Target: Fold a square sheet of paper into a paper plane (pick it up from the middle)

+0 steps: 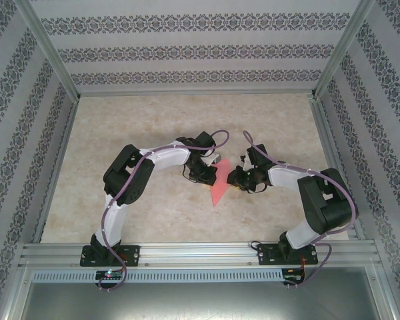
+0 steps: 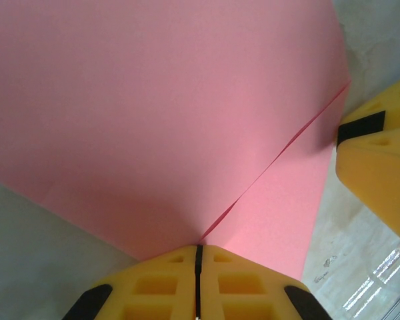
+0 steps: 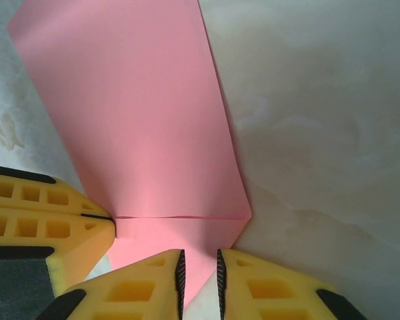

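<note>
A pale beige, marbled tabletop fills the middle of the scene. Wallpaper in grey ornamental bands covers the left wall, the far wall and the right wall. A silver metal rail runs along the near edge, with a slotted strip just nearer.

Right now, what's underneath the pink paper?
The marbled table shows bare around the edges of the pink paper. Whatever lies directly beneath the sheet and its folded flap is hidden.
</note>
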Available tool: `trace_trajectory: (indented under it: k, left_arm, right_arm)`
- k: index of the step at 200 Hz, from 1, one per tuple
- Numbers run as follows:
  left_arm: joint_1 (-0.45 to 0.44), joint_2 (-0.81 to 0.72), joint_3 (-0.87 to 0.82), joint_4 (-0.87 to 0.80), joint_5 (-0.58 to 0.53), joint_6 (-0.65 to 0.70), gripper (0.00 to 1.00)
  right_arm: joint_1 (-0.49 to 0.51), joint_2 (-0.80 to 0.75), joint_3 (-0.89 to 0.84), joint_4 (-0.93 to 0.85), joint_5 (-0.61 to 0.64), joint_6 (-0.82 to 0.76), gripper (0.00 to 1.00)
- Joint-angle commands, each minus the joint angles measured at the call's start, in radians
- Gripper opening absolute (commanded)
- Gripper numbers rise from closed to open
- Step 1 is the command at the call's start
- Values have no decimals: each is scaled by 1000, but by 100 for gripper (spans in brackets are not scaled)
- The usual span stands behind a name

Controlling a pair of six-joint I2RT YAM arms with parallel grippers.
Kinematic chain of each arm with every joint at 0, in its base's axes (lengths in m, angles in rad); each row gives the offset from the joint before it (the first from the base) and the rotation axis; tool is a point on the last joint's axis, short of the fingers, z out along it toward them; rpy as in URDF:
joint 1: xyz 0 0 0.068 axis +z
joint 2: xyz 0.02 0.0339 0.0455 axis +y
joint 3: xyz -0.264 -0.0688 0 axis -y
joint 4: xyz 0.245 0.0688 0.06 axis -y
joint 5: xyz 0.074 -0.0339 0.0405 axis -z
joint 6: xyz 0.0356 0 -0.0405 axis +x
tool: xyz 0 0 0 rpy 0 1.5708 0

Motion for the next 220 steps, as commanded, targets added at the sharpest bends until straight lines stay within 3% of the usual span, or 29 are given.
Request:
trace_trajectory:
  k: [1, 34, 111, 220]
  left_arm:
    - [-5, 103, -69, -56, -180, 26, 10]
    - [-5, 104, -71, -54, -179, 24, 10]
    - [-5, 106, -63, -56, -175, 27, 10]
    - [-4, 104, -59, -56, -168, 29, 10]
  right_arm:
    - [7, -19, 8, -34, 34, 11, 23]
    - [2, -60, 9, -86, 97, 1, 26]
    - [9, 17, 9, 72, -51, 61, 19]
    - [20, -27, -3, 76, -68, 77, 10]
